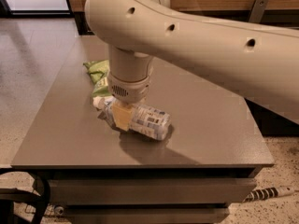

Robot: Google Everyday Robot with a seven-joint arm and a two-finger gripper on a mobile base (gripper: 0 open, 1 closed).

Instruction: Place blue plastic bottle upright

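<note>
Gripper point(121, 118) looks clamped round the lying blue plastic bottle point(152, 121) near its cap; probably light, squishy, slippery.

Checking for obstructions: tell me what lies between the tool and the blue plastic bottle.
Nothing, in the camera view: the tool is on the lying blue plastic bottle near its cap end, no gap showing.

one view | high, near, facing down | gripper point(121, 115) mid-frame over table point(210, 125)

blue plastic bottle point(150, 121) partly hidden under end effector point(122, 117)
</note>
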